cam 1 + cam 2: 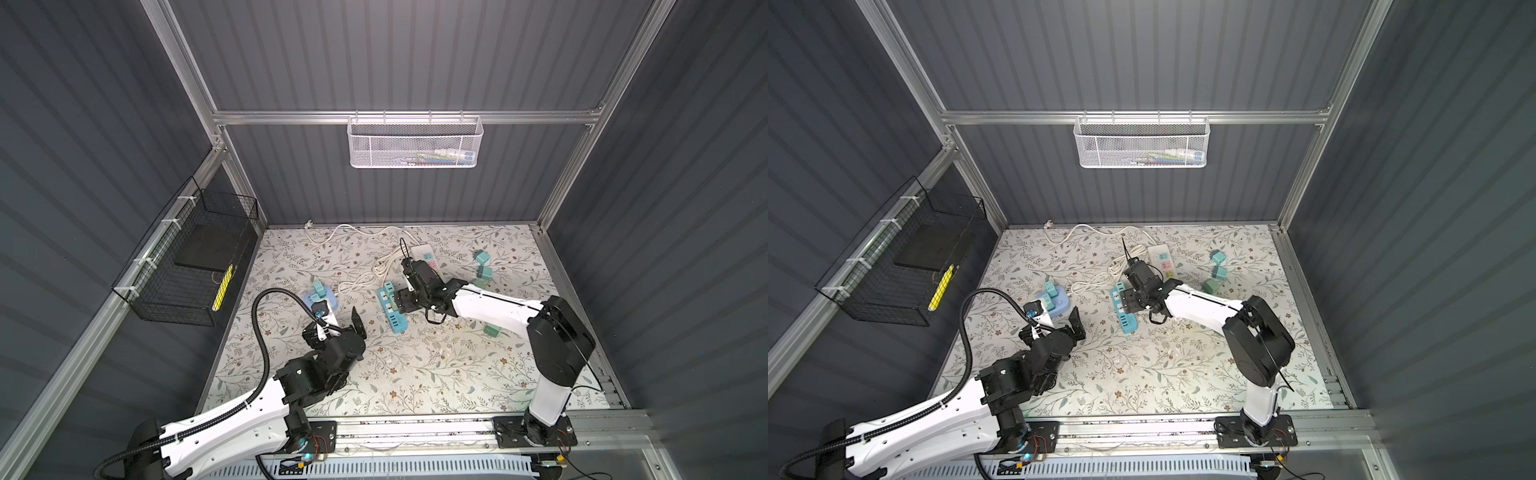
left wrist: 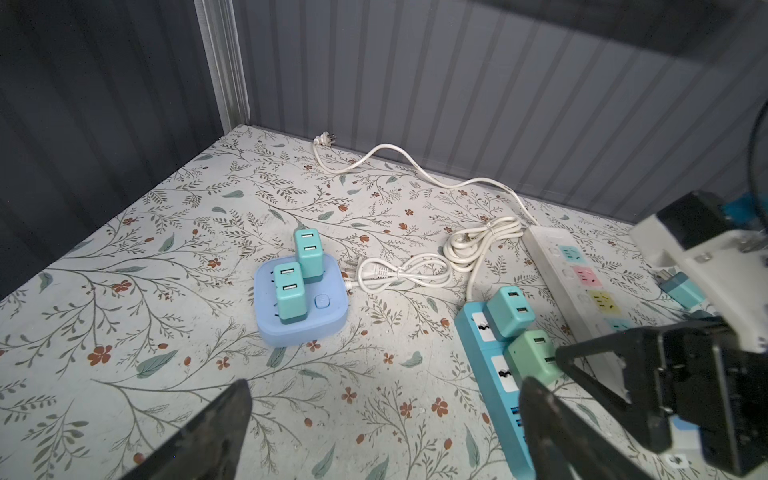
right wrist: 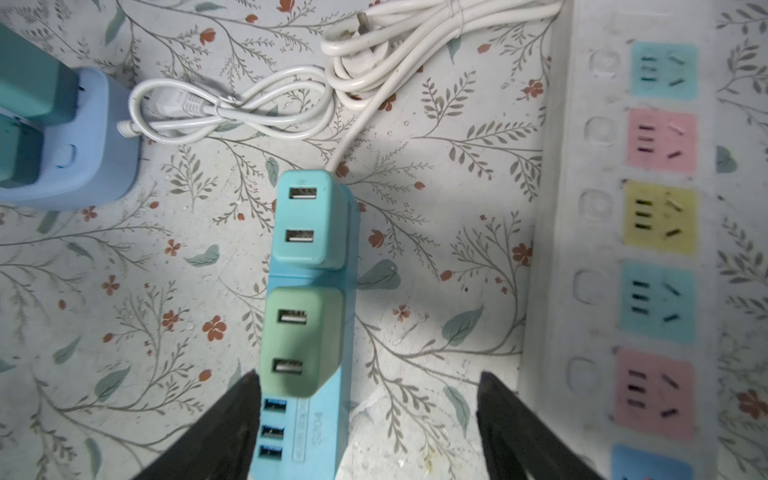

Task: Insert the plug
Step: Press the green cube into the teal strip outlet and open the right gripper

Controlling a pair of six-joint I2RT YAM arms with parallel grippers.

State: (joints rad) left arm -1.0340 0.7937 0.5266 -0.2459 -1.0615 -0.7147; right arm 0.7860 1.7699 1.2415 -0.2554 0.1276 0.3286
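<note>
We note right end effector (image 3: 368, 376) spread, empty; green plug (image 3: 301, 340) just ahead, seated in blue strip (image 3: 328, 432) whose long axis follows its reach. Left end effector (image 2: 384, 386) spread, farther.

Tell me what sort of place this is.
Probably a robot test cell: an aluminium frame with grey wall panels, a left arm and right arm bolted to a front rail, a blue power strip and white power strip laid out.
</note>
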